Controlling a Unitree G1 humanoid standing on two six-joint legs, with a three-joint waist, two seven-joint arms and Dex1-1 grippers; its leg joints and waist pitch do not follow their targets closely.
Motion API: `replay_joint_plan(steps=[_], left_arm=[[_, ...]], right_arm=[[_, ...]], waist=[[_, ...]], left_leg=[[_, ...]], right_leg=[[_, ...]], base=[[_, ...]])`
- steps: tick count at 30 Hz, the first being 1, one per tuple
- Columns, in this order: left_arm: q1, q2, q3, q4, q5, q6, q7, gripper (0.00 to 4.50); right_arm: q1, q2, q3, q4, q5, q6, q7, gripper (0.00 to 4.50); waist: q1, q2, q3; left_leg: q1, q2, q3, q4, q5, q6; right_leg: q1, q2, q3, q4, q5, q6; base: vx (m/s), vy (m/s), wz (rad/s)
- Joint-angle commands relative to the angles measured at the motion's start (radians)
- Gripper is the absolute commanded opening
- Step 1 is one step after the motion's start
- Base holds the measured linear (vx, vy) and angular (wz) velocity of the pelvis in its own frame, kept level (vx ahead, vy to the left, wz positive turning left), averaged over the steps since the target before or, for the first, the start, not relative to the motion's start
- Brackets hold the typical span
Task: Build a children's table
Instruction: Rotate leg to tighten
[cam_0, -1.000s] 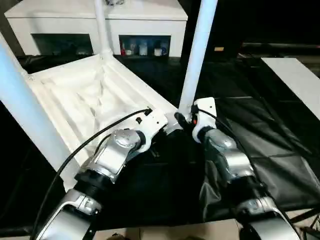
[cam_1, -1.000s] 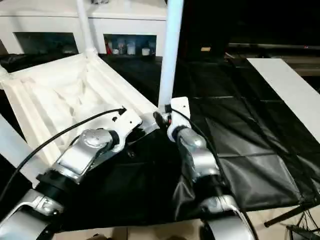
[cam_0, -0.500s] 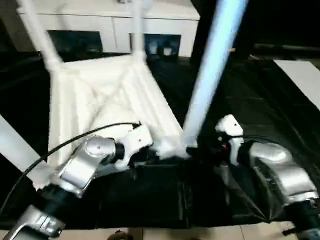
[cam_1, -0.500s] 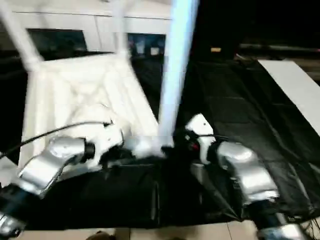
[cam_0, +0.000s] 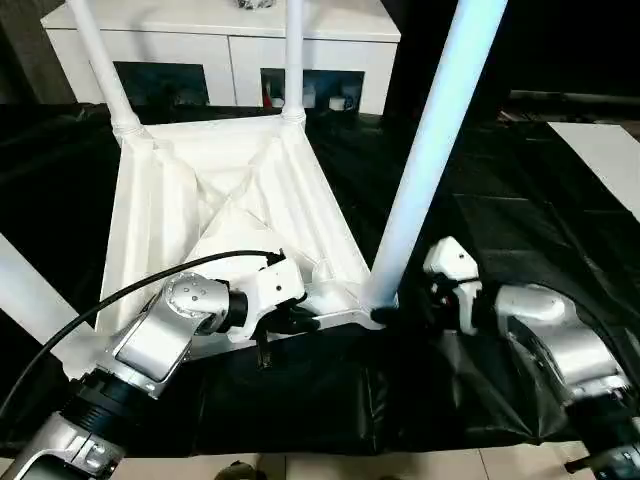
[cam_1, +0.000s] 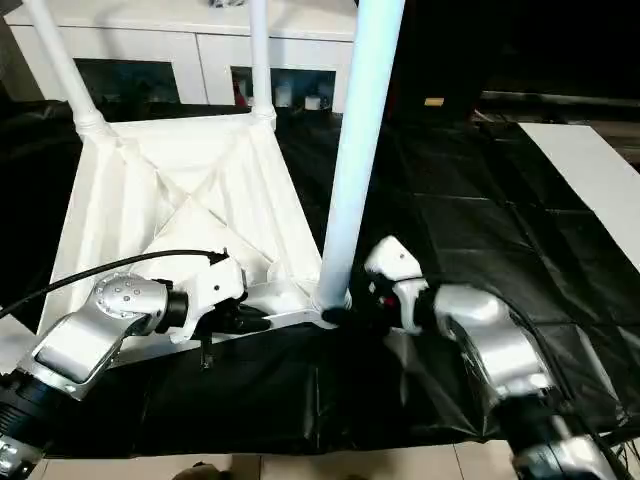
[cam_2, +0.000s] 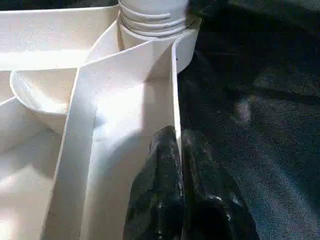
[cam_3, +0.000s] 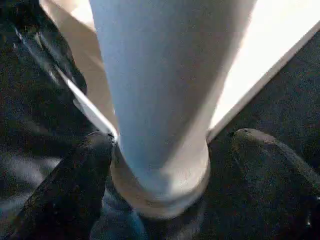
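Table top (cam_0: 215, 215) upside down on black sheet (cam_0: 520, 230), centre-left of head view, ribs up. Legs standing in sockets: two at far corners, upper left (cam_0: 100, 60) and upper centre (cam_0: 292, 55); one near leg (cam_0: 430, 150) rising from centre to upper right; a fourth (cam_0: 25, 300) at left edge, base hidden, so seating there unclear.

Left gripper (cam_2: 181, 150) clenched on thin rim wall of the top, near edge, just beside the near leg's socket (cam_2: 155, 30). Right gripper (cam_3: 160, 200) spread wide either side of near leg's base; one finger (cam_3: 82, 165) appears to brush the collar, the other (cam_3: 265, 150) apart from it. Grasping nothing.

Step in hand, probably: seating or checking near leg, then letting go.

To do well:
- Keep left pinch firm on rim so top can't skid on slippery sheet.
- Check leg is fully down; threaded neck shows in left wrist view, so may need another turn or push.
- If regripping w/ right, close low on leg, square to axis.
- Draw right gripper back level, w/o nudging leg sideways.
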Motion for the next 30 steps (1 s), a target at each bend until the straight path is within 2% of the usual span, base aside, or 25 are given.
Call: replay_joint_plan(steps=[1,14,16,22,23,24,25,26,27,28,29,30], left_arm=[[-0.001,-0.001,-0.010,-0.039,-0.013,-0.003,-0.022,0.00],[0.006,0.012,-0.013,-0.036,-0.010,-0.001,-0.034,0.00],[0.006,0.013,-0.014,-0.033,-0.010,-0.002,-0.035,0.00],[0.000,-0.006,-0.012,-0.024,-0.004,0.018,-0.007,0.00],[-0.002,-0.012,-0.011,-0.020,0.000,0.025,0.005,0.00],[-0.004,-0.017,-0.011,-0.016,0.004,0.030,0.015,0.00],[-0.015,-0.040,-0.002,0.003,0.013,0.049,0.057,0.00],[-0.039,-0.084,0.016,0.046,0.029,0.071,0.134,0.00],[-0.053,-0.107,0.026,0.069,0.037,0.082,0.175,0.00],[-0.053,-0.107,0.026,0.069,0.037,0.082,0.175,0.00],[-0.072,-0.135,0.035,0.099,0.047,0.095,0.224,0.00],[-0.109,-0.188,0.053,0.148,0.060,0.125,0.306,0.00]], right_arm=[[-0.021,-0.001,-0.012,0.020,0.007,-0.004,-0.004,3.76],[-0.010,-0.006,0.002,0.052,-0.002,-0.028,0.053,2.76],[-0.010,-0.009,0.002,0.054,-0.003,-0.029,0.060,2.44],[-0.022,0.011,0.009,0.090,-0.045,-0.021,-0.001,2.20],[-0.026,0.019,0.009,0.103,-0.058,-0.013,-0.029,2.17],[-0.030,0.026,0.009,0.113,-0.068,-0.006,-0.053,2.15],[-0.041,0.056,-0.008,0.147,-0.081,0.019,-0.133,2.13],[-0.056,0.104,-0.037,0.189,-0.087,0.053,-0.242,2.11],[-0.064,0.128,-0.053,0.211,-0.089,0.071,-0.297,2.11],[-0.064,0.128,-0.053,0.211,-0.089,0.071,-0.297,2.09],[-0.074,0.159,-0.071,0.236,-0.094,0.089,-0.369,2.07],[-0.095,0.211,-0.099,0.276,-0.096,0.122,-0.484,2.06]], waist=[[-0.004,0.006,-0.072],[-0.006,0.008,-0.072],[-0.006,0.008,-0.072],[-0.007,0.006,-0.072],[-0.010,0.007,-0.070],[-0.014,0.006,-0.065],[-0.015,0.006,-0.064],[-0.021,0.003,-0.060],[-0.029,0.005,-0.058],[-0.029,0.005,-0.058],[-0.031,-0.002,-0.064],[-0.037,0.005,-0.059]], left_leg=[[0.022,0.055,-0.026,-0.071,-0.185,0.025],[0.020,0.055,-0.026,-0.071,-0.191,0.021],[0.020,0.055,-0.027,-0.071,-0.189,0.023],[0.021,0.055,-0.026,-0.070,-0.186,0.024],[0.021,0.054,-0.026,-0.072,-0.190,0.019],[0.022,0.053,-0.027,-0.074,-0.232,0.007],[0.023,0.053,-0.028,-0.075,-0.247,0.001],[0.025,0.051,-0.028,-0.076,-0.275,-0.011],[0.028,0.047,-0.031,-0.078,-0.306,-0.032],[0.028,0.047,-0.031,-0.078,-0.306,-0.032],[0.030,0.049,-0.037,-0.077,-0.320,-0.043],[0.029,0.045,-0.037,-0.077,-0.332,-0.047]], right_leg=[[0.034,-0.078,0.046,-0.072,-0.120,-0.242],[0.035,-0.078,0.046,-0.072,-0.125,-0.239],[0.035,-0.078,0.046,-0.071,-0.123,-0.241],[0.035,-0.077,0.046,-0.071,-0.116,-0.244],[0.034,-0.077,0.046,-0.072,-0.129,-0.245],[0.032,-0.078,0.045,-0.080,-0.199,-0.235],[0.032,-0.079,0.046,-0.082,-0.229,-0.229],[0.027,-0.079,0.047,-0.089,-0.289,-0.218],[0.023,-0.079,0.045,-0.095,-0.367,-0.199],[0.023,-0.079,0.045,-0.095,-0.367,-0.199],[0.027,-0.082,0.042,-0.098,-0.406,-0.176],[0.017,-0.082,0.044,-0.104,-0.437,-0.160]], base=[[0.000,0.000,0.00],[0.000,0.000,0.00],[0.000,0.000,0.00],[0.000,0.000,0.00],[0.000,0.000,0.00],[0.000,0.000,0.00],[0.000,0.000,0.00],[0.000,0.000,0.00],[0.000,0.000,0.00],[-0.051,-0.002,-0.05],[-0.051,-0.002,-0.05],[0.000,0.000,0.00]])
